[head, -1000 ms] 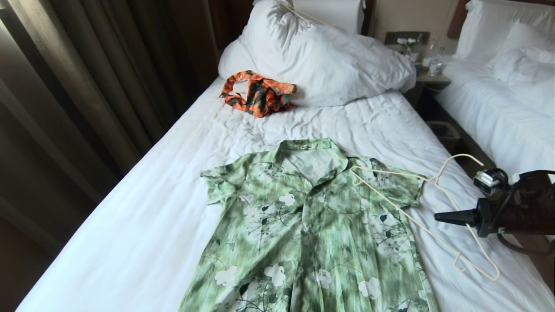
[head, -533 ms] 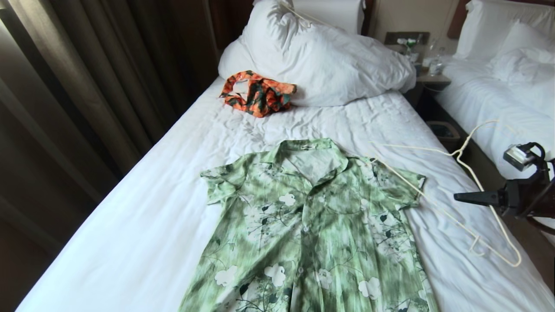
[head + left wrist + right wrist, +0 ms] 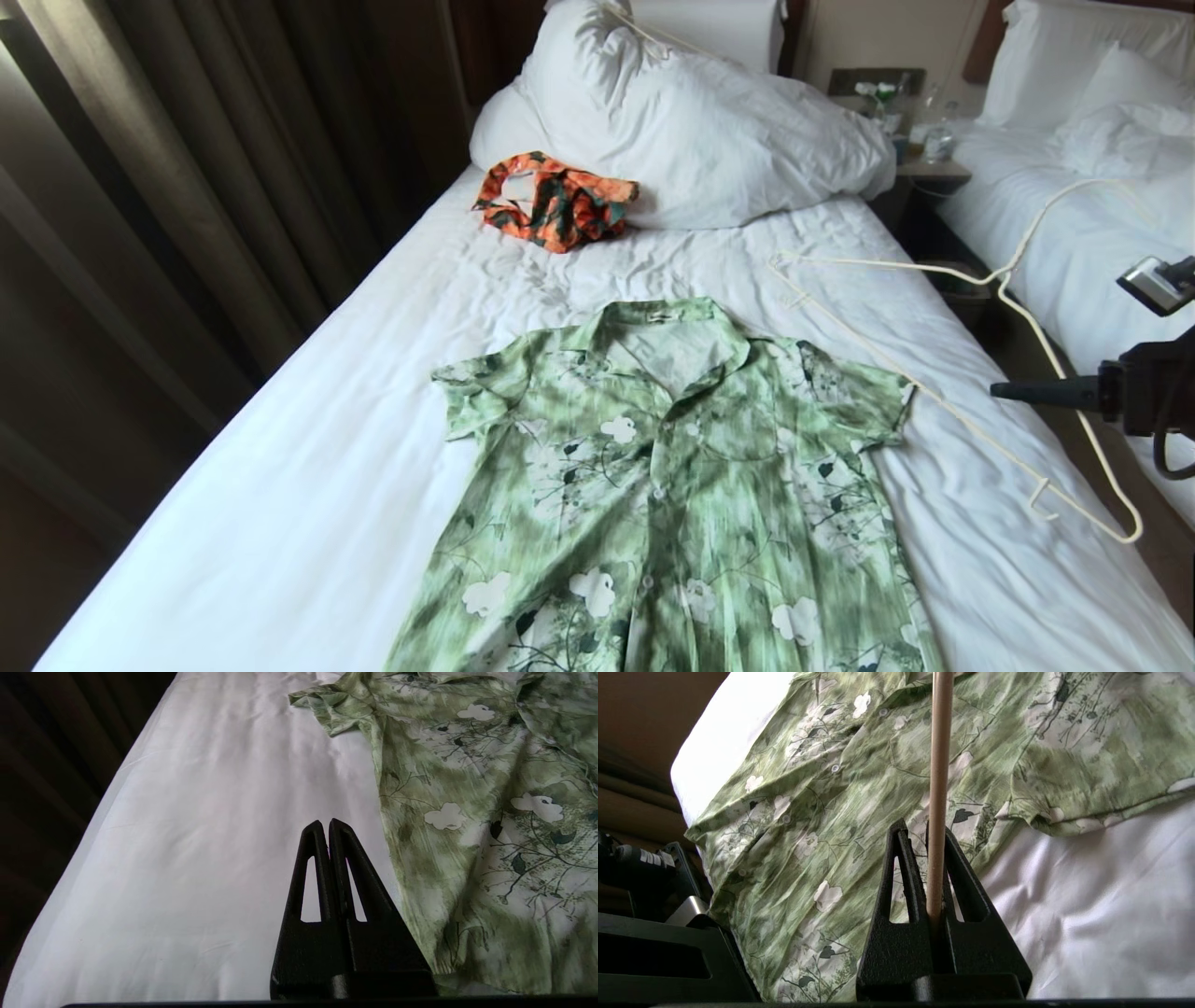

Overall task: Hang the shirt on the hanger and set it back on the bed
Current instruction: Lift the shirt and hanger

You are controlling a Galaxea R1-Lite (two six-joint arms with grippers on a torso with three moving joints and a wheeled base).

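Observation:
The green flowered shirt (image 3: 672,485) lies flat and buttoned on the bed (image 3: 308,448), collar toward the pillows. My right gripper (image 3: 997,390) hovers past the bed's right edge, beside the shirt's sleeve, shut on the cream wire hanger (image 3: 1001,280). The hanger hangs in the air, tilted, with its far end above the sheet beyond the shirt's shoulder. In the right wrist view the wire (image 3: 940,765) runs straight out from between the fingers of the gripper (image 3: 920,828) over the shirt (image 3: 831,812). My left gripper (image 3: 325,822) is shut on nothing above bare sheet, next to the shirt (image 3: 490,812).
An orange-and-dark-green garment (image 3: 555,201) lies against the big white pillow (image 3: 709,121). Dark curtains (image 3: 187,187) line the left side. A nightstand (image 3: 929,168), a small bin (image 3: 957,285) and a second white bed (image 3: 1074,233) stand to the right.
My right gripper has risen with the hanger. The hanger's end has lifted off the shirt's shoulder toward the pillows. The shirt has not moved.

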